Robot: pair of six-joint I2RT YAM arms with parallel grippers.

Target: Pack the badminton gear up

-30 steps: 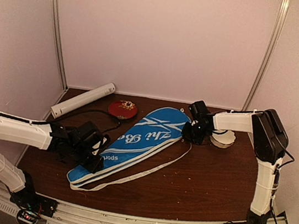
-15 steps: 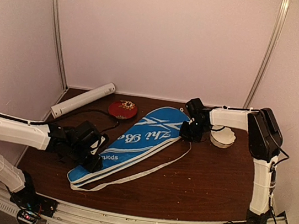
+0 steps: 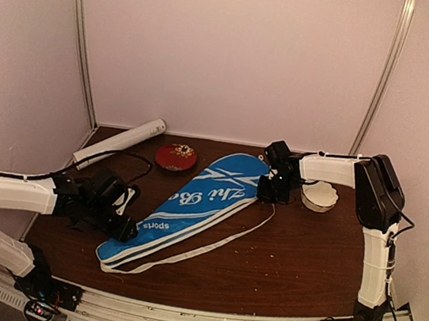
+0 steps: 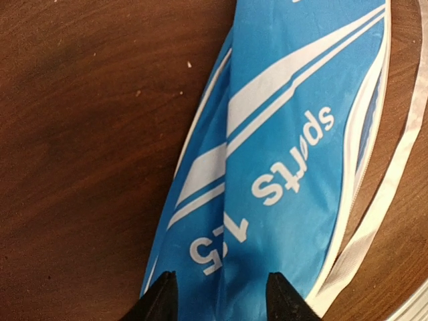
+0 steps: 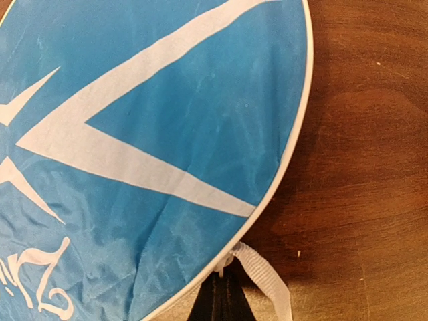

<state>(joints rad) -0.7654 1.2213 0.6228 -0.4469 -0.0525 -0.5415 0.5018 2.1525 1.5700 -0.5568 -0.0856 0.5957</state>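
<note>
Blue racket bag (image 3: 193, 201), contents hidden; left end effector (image 4: 219, 286) open over it, right end effector (image 5: 221, 297) shut at its rim.

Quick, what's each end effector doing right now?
Left end effector: open, over the bag.
Right end effector: closed at the bag's rim; hold unclear.

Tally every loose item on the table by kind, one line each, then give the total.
Blue racket bag: 1
White tube: 1
Red dish: 1
White bowl: 1
Total: 4
</note>
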